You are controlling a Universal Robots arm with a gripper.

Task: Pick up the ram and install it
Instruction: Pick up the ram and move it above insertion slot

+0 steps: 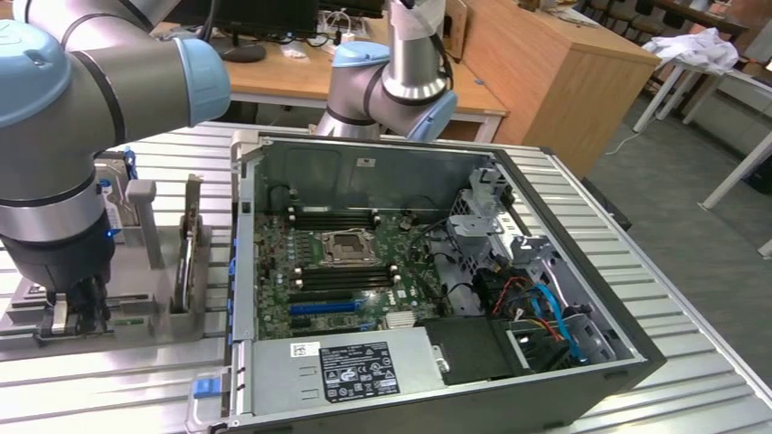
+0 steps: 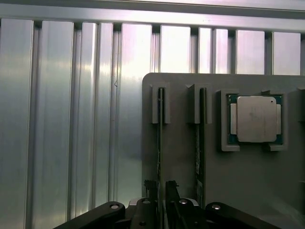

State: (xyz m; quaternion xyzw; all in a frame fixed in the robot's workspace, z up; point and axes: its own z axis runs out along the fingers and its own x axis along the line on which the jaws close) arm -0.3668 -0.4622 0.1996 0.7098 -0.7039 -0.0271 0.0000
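The ram (image 2: 160,138) stands on edge in a slot of the grey holder (image 2: 181,162), seen edge-on as a thin dark line. My gripper (image 2: 161,188) straddles its near end, one finger on each side with a narrow gap, so it is part shut around the stick. A second ram stick (image 2: 200,143) stands in the neighbouring slot and also shows upright in the exterior view (image 1: 190,253). There, my gripper (image 1: 72,312) is down on the holder (image 1: 145,312) at the exterior view's left, and the arm hides the stick between its fingers.
A silver square processor (image 2: 256,118) lies in the holder's pocket beside the sticks. The open computer case (image 1: 248,271) sits at the middle, its motherboard showing black memory slots (image 1: 332,217), a blue slot (image 1: 328,307) and the processor socket (image 1: 343,244). A second arm (image 1: 404,72) stands behind the case.
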